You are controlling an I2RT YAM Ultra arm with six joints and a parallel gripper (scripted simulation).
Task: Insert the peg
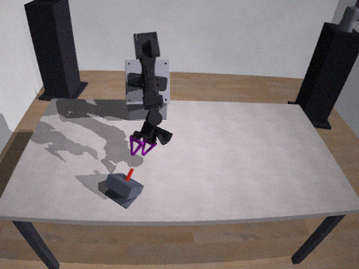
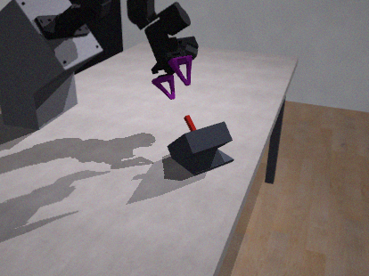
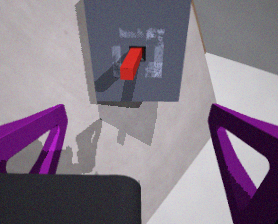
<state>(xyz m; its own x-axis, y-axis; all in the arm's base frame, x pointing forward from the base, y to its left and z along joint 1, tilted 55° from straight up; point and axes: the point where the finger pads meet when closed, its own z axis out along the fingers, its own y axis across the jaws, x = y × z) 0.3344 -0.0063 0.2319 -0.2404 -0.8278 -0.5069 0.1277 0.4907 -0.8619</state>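
Note:
The red peg (image 1: 129,174) stands in the hole of the grey sloped panel (image 1: 120,188) on the table, with its upper end sticking out of the slope. It also shows in the exterior view (image 2: 190,123) and in the wrist view (image 3: 131,63), where it enters the hole in the panel (image 3: 134,50). My gripper (image 1: 141,147) with purple fingers is open and empty. It hangs above and behind the peg, well clear of it, as the exterior view (image 2: 173,77) also shows. In the wrist view the fingers spread wide at both sides (image 3: 140,150).
The arm's grey base block (image 1: 146,87) stands at the table's back edge. Two dark towers (image 1: 54,46) (image 1: 329,74) stand on the floor at the back left and back right. The panel lies near the table's front left edge.

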